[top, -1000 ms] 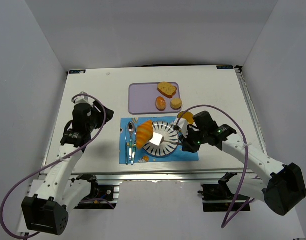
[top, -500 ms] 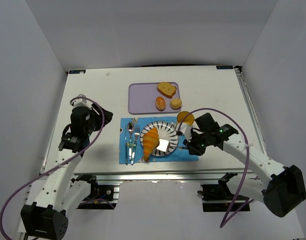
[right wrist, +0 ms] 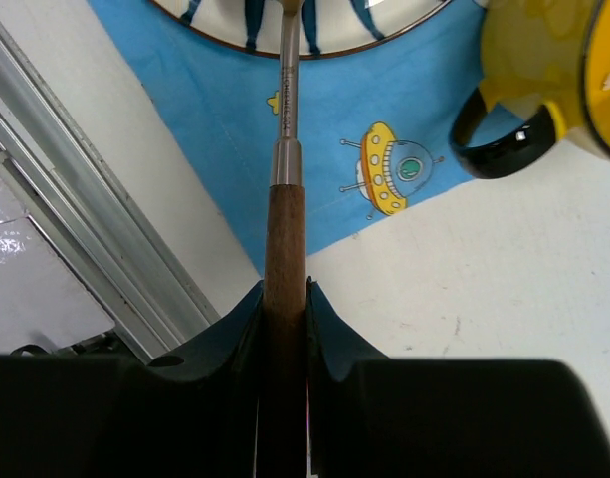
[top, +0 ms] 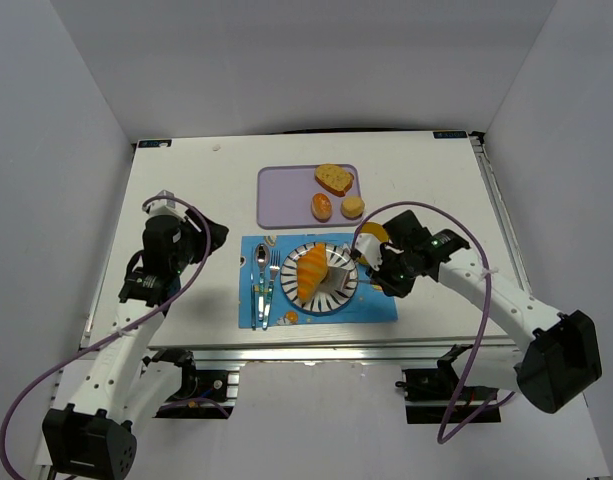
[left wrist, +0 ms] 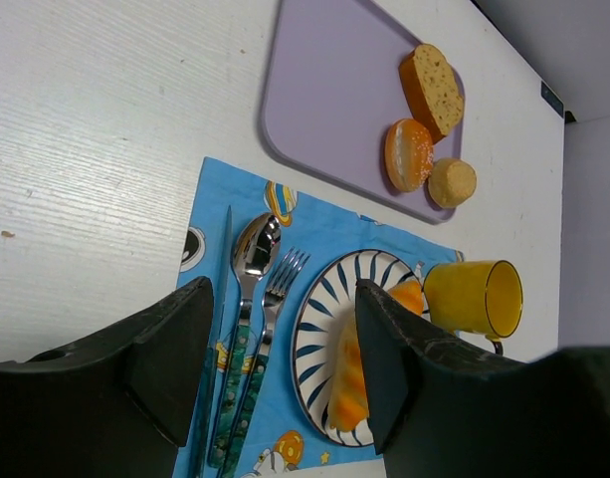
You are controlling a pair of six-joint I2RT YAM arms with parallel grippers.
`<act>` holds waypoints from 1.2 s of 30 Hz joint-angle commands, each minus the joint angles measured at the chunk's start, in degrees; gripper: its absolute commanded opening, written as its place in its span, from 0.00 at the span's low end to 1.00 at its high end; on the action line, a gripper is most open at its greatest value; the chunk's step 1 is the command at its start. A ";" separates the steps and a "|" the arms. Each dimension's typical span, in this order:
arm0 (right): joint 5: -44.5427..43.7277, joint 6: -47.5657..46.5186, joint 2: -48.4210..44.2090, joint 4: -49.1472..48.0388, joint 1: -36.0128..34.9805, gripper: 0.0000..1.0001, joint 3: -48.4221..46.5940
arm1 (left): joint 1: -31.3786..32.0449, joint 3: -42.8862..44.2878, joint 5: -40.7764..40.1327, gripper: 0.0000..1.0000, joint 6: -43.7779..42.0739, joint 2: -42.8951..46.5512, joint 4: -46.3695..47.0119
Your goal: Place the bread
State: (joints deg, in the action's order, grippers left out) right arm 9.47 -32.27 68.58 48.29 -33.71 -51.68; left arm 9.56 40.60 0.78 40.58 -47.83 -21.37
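we're seeing the croissant [top: 312, 272] lying on the striped plate [top: 342, 298], right gripper [right wrist: 285, 299] clamping tight on a wooden-handled tool [right wrist: 283, 224] that's reaching the plate, left gripper [left wrist: 283, 299] hanging wide open, holding nothing

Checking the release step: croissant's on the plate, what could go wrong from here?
1. The croissant seems to rest against the spatula; pulling it out may drag the croissant off the striped plate.
2. The yellow mug stands close beside the right gripper; a sideways retreat could knock it.
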 commanded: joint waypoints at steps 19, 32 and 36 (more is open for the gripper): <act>-5.78 -4.47 9.99 17.18 0.32 0.00 -16.34 | 0.28 -2.81 2.04 0.69 -0.15 1.60 5.72; -12.19 -7.09 10.18 24.39 0.32 0.00 -19.69 | 0.19 -4.30 2.39 0.69 -1.11 3.71 5.72; -12.46 -9.30 6.85 25.54 0.23 0.00 -19.07 | 0.19 -4.39 2.74 0.69 -1.64 3.45 6.42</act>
State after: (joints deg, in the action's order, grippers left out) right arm -1.43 -38.85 79.18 70.43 -33.71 -69.47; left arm 9.56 36.38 2.48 39.94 -45.17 -16.19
